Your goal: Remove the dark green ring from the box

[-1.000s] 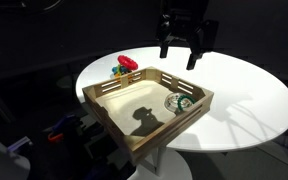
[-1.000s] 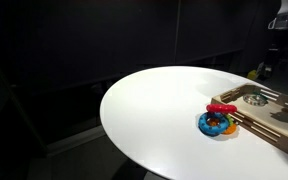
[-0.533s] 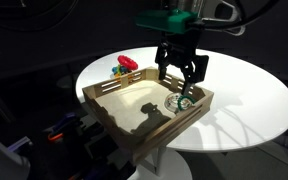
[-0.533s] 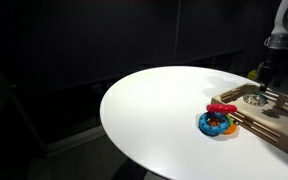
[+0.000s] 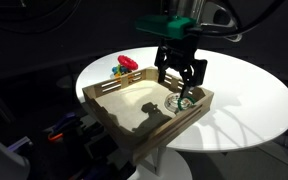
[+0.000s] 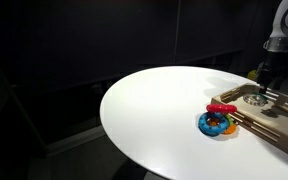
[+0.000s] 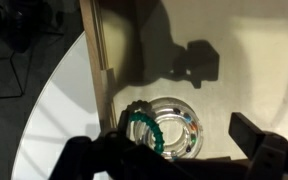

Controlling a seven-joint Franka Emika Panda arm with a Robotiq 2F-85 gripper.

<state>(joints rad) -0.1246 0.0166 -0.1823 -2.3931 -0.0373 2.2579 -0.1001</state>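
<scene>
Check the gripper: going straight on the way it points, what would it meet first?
Most likely the dark green ring or the clear ring beside it in the box; in the wrist view both lie between the gripper's open fingers. Which comes first is unclear.

It looks like a darkened lab: a lit round white worktop (image 5: 249, 95), black surroundings, cabled equipment (image 5: 69, 135) at eight o'clock.

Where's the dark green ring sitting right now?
In the wrist view the dark green ring lies inside the wooden box, at the edge of a clear ring, between the fingers of the open gripper.
</scene>
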